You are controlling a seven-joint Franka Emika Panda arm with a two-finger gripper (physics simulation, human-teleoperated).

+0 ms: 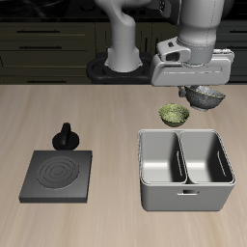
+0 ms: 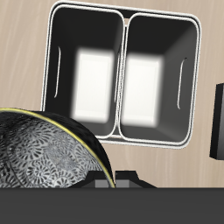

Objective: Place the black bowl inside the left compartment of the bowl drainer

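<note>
Wrist view: hand (image 1: 203,95) pinching black bowl (image 2: 44,162) aloft behind bowl drainer (image 2: 122,19); carry step, next lower into left compartment.

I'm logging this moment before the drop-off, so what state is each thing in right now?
Gripper: shut on the black bowl, raised behind the drainer.
Black bowl: held off the table, upright.
Drainer: both wells empty.
Green bowl: upright on the table, beside the drainer's back rim.
Stove burner: flat on the table, nothing on it.
Dark knobbed object: standing behind the burner.
</note>
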